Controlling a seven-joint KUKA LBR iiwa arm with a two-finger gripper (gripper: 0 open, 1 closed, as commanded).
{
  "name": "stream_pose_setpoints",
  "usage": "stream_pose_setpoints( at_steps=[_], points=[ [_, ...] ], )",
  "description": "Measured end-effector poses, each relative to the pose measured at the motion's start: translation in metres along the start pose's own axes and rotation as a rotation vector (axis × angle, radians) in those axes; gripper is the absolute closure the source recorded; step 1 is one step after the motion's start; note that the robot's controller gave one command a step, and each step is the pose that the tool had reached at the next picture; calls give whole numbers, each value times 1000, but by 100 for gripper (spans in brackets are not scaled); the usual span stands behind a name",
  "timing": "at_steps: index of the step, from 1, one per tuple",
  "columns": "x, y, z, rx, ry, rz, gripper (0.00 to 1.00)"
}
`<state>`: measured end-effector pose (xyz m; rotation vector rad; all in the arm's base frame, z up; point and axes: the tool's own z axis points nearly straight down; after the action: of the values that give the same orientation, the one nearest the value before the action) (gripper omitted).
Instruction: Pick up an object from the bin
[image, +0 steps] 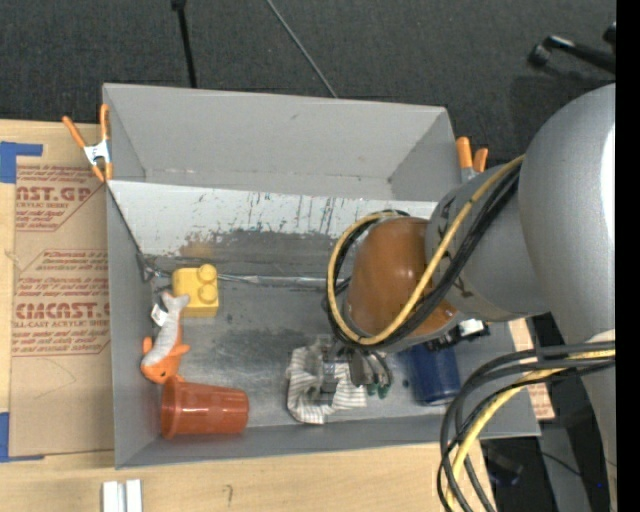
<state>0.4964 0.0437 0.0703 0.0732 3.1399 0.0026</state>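
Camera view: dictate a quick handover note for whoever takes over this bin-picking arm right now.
Gripper: down at the crumpled white-and-grey cloth, front middle of the bin; a grasp cannot be confirmed.
Other things: yellow block, orange-and-white fish toy and red-orange cup on its side at the left; blue object partly under the arm at the right.
Done: arm reached in.
Left: secure one thing and lift it out.

The arm (560, 230) is cut off by the right edge. Its orange wrist cover (385, 275) hides the bin (270, 140) floor beneath it. A blue object (432, 375) in the near right corner is partly covered; its kind cannot be determined. The gripper (345, 378) overlaps the crumpled checked cloth (310, 395); whether they touch cannot be determined.
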Motion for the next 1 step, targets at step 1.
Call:
stream_pose_setpoints(
  at_steps=[1],
  points=[
    [0,0,0,0,0,0,100]
  ],
)
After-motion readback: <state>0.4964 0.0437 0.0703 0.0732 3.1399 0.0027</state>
